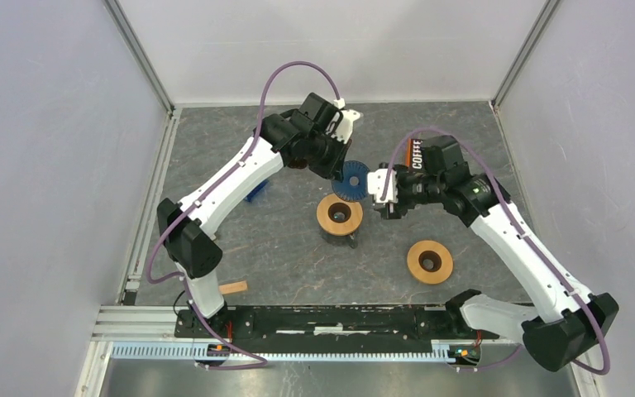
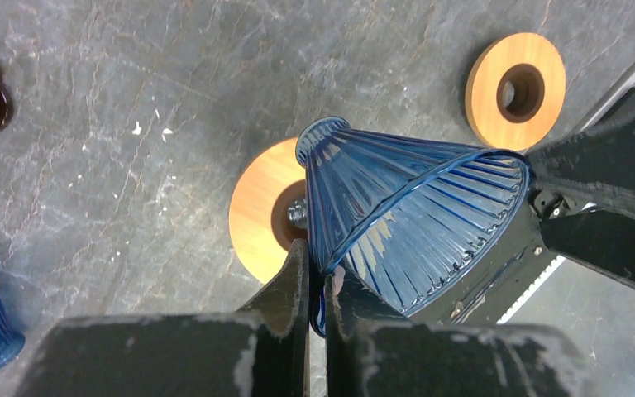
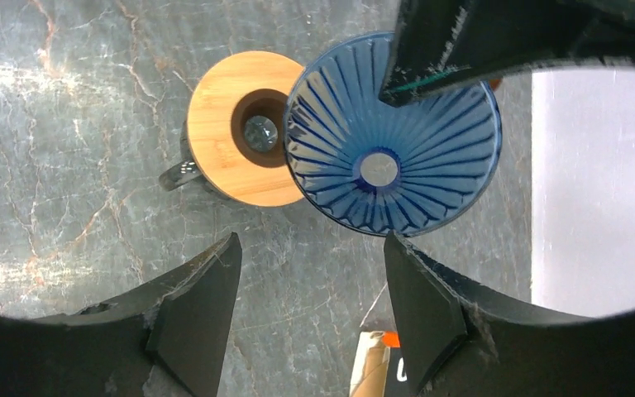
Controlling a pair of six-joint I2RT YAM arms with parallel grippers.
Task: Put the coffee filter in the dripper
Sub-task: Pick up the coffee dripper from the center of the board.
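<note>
**While the coffee filter hangs by its rim, a slip is the chief danger**

Nearest the arm bases, a loose wooden ring (image 1: 429,261) lies on the table (image 1: 298,256), out of the way. Beyond it stands a carafe (image 1: 339,215) with a wooden collar. Just past and above the carafe, the blue ribbed coffee filter is held clear of the table, tipped so its mouth faces the right pincer (image 3: 310,248).

The left pincer (image 2: 318,269) is clamped on one thin stretch of the rim, with one finger inside the cone. That is a narrow hold on a smooth wall, so I judge the filter could swivel or drop onto the collar below if nudged.

The right pincer is spread wide, holds nothing and sits close to the mouth. A push forward could knock the rim or meet the left fingers.

The coffee filter is already in the left pincer, so it need not be fetched. Farthest back, a coffee pouch (image 1: 413,153) lies face up behind the right arm.
</note>
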